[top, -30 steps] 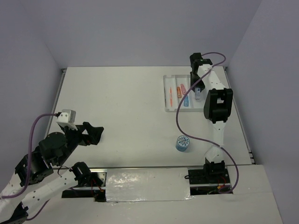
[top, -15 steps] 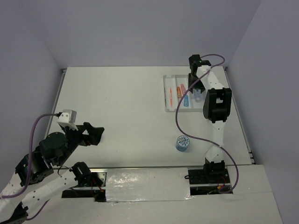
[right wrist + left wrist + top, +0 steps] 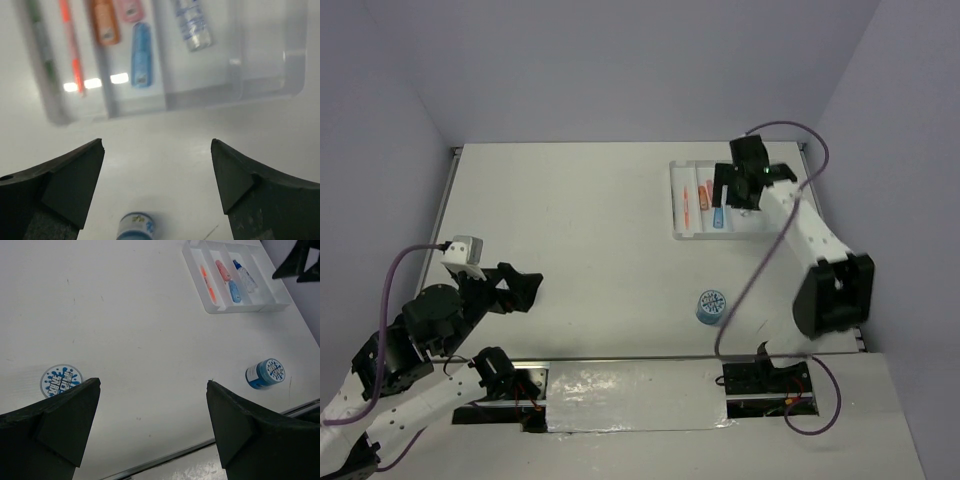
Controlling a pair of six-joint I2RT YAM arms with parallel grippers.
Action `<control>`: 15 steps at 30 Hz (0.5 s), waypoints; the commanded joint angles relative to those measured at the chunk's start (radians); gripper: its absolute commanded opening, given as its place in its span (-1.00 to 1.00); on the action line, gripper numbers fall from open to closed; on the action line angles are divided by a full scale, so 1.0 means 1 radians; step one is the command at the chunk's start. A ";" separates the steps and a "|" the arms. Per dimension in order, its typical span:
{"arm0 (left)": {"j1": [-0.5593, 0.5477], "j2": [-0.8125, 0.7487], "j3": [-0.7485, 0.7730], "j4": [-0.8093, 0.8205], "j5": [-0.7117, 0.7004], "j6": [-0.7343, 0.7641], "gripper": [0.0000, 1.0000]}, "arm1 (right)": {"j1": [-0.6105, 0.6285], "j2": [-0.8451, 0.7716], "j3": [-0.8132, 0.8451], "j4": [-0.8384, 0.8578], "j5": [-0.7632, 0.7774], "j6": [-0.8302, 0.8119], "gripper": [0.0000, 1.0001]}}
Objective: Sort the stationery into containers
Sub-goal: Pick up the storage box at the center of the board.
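The white tray (image 3: 677, 205) sits at the far right of the table. In the right wrist view it (image 3: 200, 97) holds a green pen (image 3: 42, 47), an orange pen (image 3: 73, 47), an orange capsule (image 3: 105, 25), a pink capsule (image 3: 131, 10), a blue capsule (image 3: 141, 55) and a blue-capped bottle (image 3: 193, 27). One blue roll (image 3: 710, 306) stands on the table nearer the arms. A second roll (image 3: 61, 380) lies by my left gripper (image 3: 153, 385), which is open and empty. My right gripper (image 3: 730, 190) hovers open over the tray's near end, holding nothing.
Grey walls close in the table on the left, far and right sides. A metal strip (image 3: 165, 457) runs along the near edge. The right arm's elbow (image 3: 835, 290) hangs over the table's right side, with its purple cable (image 3: 750, 270) looping down past the standing roll.
The right gripper has opened wide and pulled back from the tray, leaving the bottle lying inside. Its elbow has swung out to the right. The left arm has not moved.
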 commanded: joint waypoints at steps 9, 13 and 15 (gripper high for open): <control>-0.006 0.019 0.004 0.046 -0.004 0.016 0.99 | 0.289 -0.729 -0.782 0.361 -0.092 0.183 0.99; -0.006 0.036 0.004 0.048 0.003 0.019 0.99 | 0.297 -0.832 -0.856 0.338 -0.109 0.161 0.99; -0.006 0.036 0.004 0.048 0.002 0.019 0.99 | 0.305 -0.843 -0.853 0.286 -0.103 0.166 0.99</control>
